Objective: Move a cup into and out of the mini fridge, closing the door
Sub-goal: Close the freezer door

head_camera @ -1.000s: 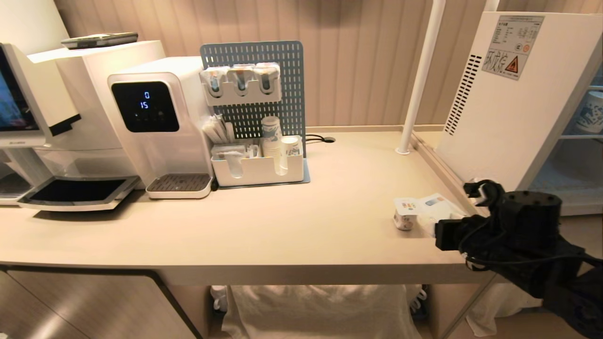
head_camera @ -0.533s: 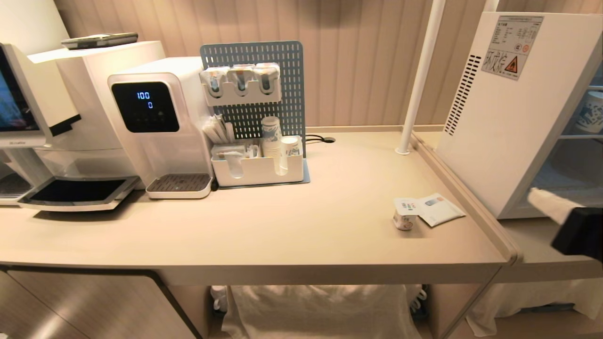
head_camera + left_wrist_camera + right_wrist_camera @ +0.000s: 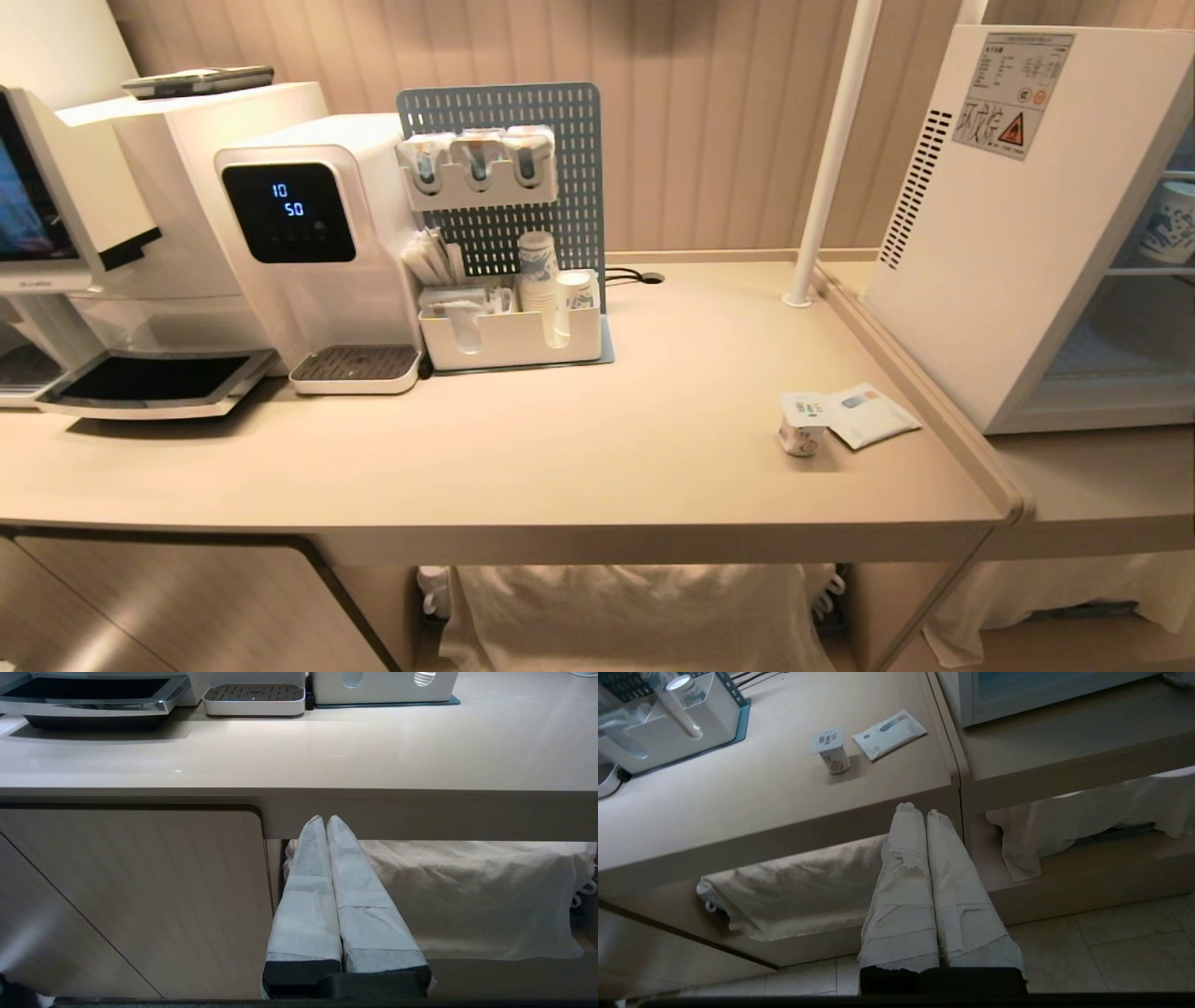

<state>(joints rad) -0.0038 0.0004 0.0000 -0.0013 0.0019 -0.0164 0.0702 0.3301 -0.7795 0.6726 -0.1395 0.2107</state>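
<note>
The cup (image 3: pixel 801 426), small and white with a square foil lid, stands alone near the right end of the beige table (image 3: pixel 597 467); the right wrist view shows the cup (image 3: pixel 833 754) too. To its right stands the mini fridge (image 3: pixel 1018 215), vented side towards me. Its glass door (image 3: pixel 1102 412) lies flat against the front. My right gripper (image 3: pixel 920 809) is shut and empty, held up in front of the table edge, short of the cup. Below the table's front edge, my left gripper (image 3: pixel 325 818) is also shut and empty. Neither arm shows in the head view.
A flat white sachet (image 3: pixel 873 415) lies just right of the cup. At the back stand a water dispenser (image 3: pixel 317 243), a pegboard organiser (image 3: pixel 509 322) with paper cups, and a white pole (image 3: pixel 831 159). Pale cloth (image 3: pixel 635 616) hangs under the table.
My right arm, which was beside the cup at the table's right end, has pulled up and back out of the head view. The cup has stayed where it was.
</note>
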